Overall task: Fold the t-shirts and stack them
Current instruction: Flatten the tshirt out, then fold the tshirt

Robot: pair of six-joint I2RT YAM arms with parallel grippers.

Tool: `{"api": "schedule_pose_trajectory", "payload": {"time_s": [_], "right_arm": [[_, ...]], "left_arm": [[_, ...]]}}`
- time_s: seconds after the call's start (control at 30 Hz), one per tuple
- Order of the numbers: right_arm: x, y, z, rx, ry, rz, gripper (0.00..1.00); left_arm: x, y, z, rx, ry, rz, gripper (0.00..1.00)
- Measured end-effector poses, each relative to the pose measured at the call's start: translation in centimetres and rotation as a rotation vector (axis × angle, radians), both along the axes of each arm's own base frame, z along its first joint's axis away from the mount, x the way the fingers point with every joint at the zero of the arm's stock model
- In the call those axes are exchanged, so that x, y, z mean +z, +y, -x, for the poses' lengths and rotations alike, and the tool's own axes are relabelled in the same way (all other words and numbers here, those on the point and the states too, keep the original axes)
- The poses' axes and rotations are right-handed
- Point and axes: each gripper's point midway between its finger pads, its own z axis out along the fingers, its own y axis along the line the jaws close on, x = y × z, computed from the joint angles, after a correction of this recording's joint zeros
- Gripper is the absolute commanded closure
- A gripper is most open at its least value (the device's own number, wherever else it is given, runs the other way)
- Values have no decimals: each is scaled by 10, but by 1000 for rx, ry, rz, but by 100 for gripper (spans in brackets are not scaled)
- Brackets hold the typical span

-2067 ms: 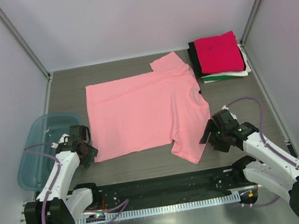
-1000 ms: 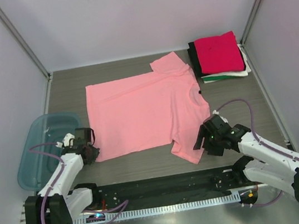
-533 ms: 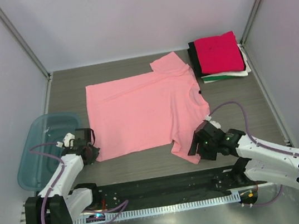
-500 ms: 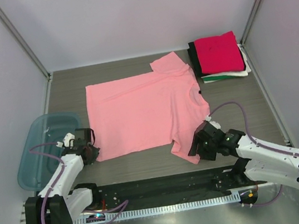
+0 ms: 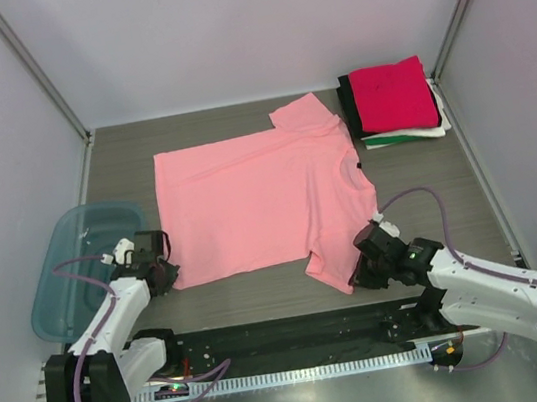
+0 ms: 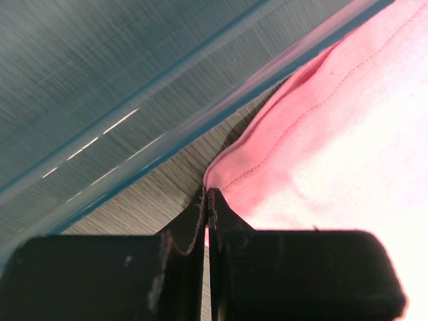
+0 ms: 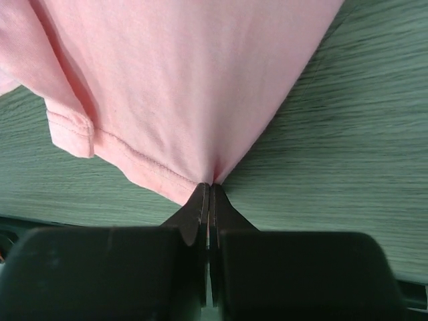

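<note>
Pink t-shirt (image 5: 259, 202) lies flat on the table (image 5: 121, 162). I have left gripper (image 6: 206, 199) clamped on its near hem corner, right gripper (image 7: 209, 192) clamped on near sleeve tip: two anchors, I judge, for lifting the first fold.

Grey wood-grain table (image 5: 207, 129), pale plain walls (image 5: 252, 21) — metal corner posts (image 5: 34, 69), soft even light

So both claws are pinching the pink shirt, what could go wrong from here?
The left gripper and right gripper each pinch only the very edge of the pink shirt, so the cloth may slip free on lifting. The left pinch sits right beside the blue bin; the hem or arm might snag its rim. Unequal pulls could wrinkle the fold.
</note>
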Motion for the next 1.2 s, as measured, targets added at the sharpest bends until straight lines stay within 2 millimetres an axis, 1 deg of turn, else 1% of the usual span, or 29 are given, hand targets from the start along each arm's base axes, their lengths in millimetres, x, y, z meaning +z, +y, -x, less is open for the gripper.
{"api": "schedule_pose_trajectory", "payload": {"time_s": [0.1,0.2,0.27,0.4,0.53,0.63,0.73,0.83,0.93,1.03,1.1,1.2], "right_arm": [[2,-7,2,-11,-11,14,99],[11,-19,3,-31,-30,47,99],[24,-24,1,-48,-53,56,99],[64,-29,-8,-92,-125,41,99],[96,-39,-14,-137,-184,51,99],[113,-47,-18,-161,-218,76,99],[124,-51,-26,-168,-241,120,99],[133,-49,-38,-156,-255,176,99],[144,-43,-55,-139,-271,236,99],[157,-36,-80,-130,-292,281,99],[165,-36,-100,-144,-306,297,99],[179,-40,-133,-174,-320,307,99]], "left_arm": [[1,-2,1,-15,1,6,100],[4,-3,5,-24,4,13,100],[13,-3,6,-26,-11,16,100],[36,-9,2,-37,-70,41,100],[57,-12,2,-31,-104,59,100],[75,-12,-2,-27,-135,63,100],[91,-12,-8,-28,-157,64,100],[102,-13,-14,-30,-165,63,100],[111,-13,-23,-33,-157,54,100],[120,-12,-35,-43,-154,40,100],[124,-12,-44,-46,-150,31,100],[128,-6,-59,-53,-128,4,100]]}}
